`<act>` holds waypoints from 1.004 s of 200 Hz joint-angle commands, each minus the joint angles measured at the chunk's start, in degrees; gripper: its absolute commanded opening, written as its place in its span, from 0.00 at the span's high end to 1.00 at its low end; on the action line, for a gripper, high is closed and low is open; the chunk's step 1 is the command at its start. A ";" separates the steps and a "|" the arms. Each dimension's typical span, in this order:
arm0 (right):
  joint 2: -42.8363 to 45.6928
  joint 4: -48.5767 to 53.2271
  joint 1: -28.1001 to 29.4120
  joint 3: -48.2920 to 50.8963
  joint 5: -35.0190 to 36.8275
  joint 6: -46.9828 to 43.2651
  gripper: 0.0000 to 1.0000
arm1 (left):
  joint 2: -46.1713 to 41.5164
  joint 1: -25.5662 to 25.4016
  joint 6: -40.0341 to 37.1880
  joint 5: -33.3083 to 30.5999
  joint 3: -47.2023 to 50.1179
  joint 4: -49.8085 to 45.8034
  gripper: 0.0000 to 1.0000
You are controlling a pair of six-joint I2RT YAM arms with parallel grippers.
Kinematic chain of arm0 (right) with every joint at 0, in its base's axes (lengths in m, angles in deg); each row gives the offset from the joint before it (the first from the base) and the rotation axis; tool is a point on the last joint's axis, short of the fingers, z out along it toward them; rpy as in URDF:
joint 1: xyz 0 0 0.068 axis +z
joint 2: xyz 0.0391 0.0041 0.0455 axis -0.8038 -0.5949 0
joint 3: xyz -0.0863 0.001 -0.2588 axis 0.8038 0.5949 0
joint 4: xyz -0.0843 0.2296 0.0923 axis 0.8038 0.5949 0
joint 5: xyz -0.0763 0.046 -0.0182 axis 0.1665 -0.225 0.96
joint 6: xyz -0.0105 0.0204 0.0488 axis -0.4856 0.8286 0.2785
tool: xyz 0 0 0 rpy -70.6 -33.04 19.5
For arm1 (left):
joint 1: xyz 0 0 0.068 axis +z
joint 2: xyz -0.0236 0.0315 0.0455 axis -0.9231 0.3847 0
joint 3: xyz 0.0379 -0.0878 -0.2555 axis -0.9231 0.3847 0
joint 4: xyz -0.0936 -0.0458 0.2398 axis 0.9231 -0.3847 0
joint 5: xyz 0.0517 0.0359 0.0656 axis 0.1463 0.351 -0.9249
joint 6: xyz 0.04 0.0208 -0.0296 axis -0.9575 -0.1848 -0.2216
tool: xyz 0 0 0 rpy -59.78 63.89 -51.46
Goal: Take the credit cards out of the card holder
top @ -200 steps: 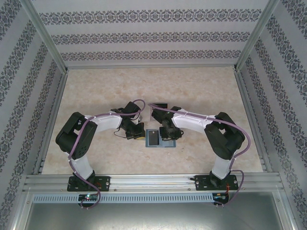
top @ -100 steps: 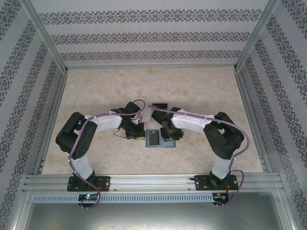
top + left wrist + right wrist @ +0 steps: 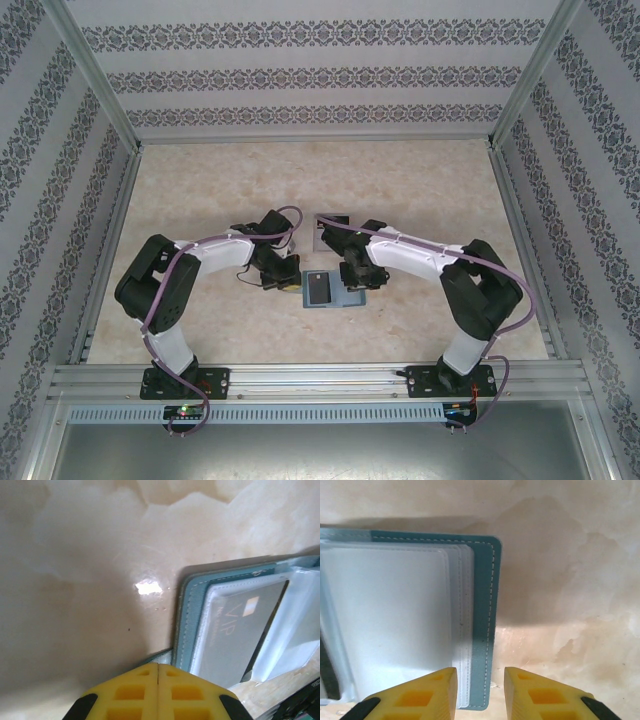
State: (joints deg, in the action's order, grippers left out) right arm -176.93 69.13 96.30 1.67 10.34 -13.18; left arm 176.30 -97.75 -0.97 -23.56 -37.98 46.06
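Spreading under everything, the marbled beige desk (image 3: 400, 180) carries the scene. The left arm (image 3: 190, 265) and the right arm (image 3: 430, 262) both bend at the elbow and reach inward to the middle. Between their wrists the teal card holder (image 3: 350, 297) lies open and flat on the desk, with a dark VIP card (image 3: 240, 625) in a clear sleeve on its left half. The left end effector (image 3: 158, 680) has its yellow fingers pressed together at the holder's left edge. The right end effector (image 3: 480, 690) shows a narrow gap above the holder's right edge, gripping nothing.
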 commanded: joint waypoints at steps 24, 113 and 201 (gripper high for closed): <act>3.58 -3.81 -1.34 0.58 -5.18 1.43 0.69 | -2.74 -0.85 -0.79 -2.71 -2.66 -3.95 0.99; 4.18 -20.56 -2.73 5.76 -19.19 6.06 0.75 | 0.47 -3.94 1.32 1.60 -5.73 0.11 1.00; -1.46 -29.67 -4.38 6.73 -25.89 6.70 0.82 | 4.51 -4.71 1.13 2.30 -5.29 1.67 1.00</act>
State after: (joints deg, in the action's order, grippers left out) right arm -176.93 41.77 92.59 7.94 -13.33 -7.09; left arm 180.30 -101.90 -0.22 -21.55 -42.64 47.00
